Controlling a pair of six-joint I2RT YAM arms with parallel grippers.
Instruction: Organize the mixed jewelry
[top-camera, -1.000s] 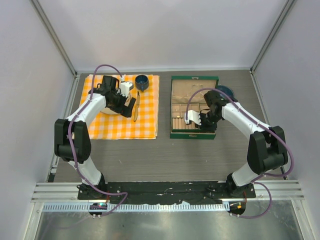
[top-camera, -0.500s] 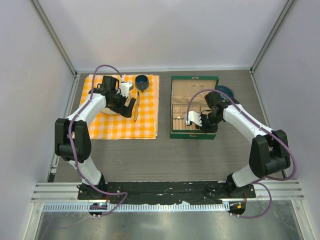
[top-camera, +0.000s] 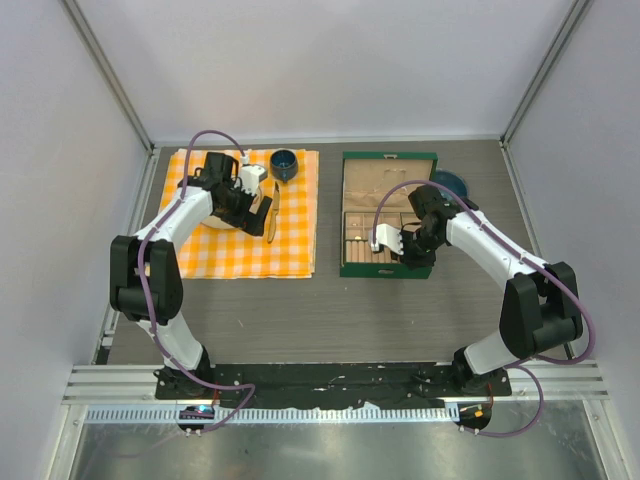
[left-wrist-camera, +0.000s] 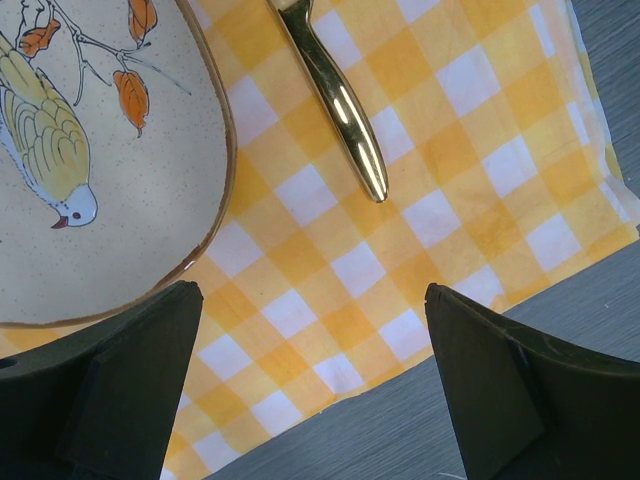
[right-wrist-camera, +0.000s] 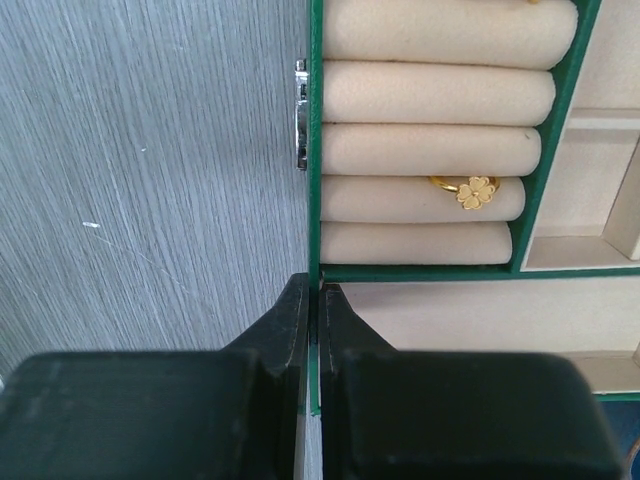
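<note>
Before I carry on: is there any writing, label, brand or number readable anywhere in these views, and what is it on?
No readable text in any view.
Plate: painted bird and orange leaves only, no lettering.
Gold cutlery handle: no stamp visible.
Green jewelry box: its metal clasp shows no mark.
Gold flower ring: no engraving visible.
Top view: any print there would be too small to read.

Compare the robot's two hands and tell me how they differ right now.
The left hand is open wide, while the right hand is shut tight. The left hand hangs over the yellow checked cloth beside the bird plate. The right hand is at the green edge of the jewelry box, near a gold ring. Both are black, and neither visibly holds anything.
</note>
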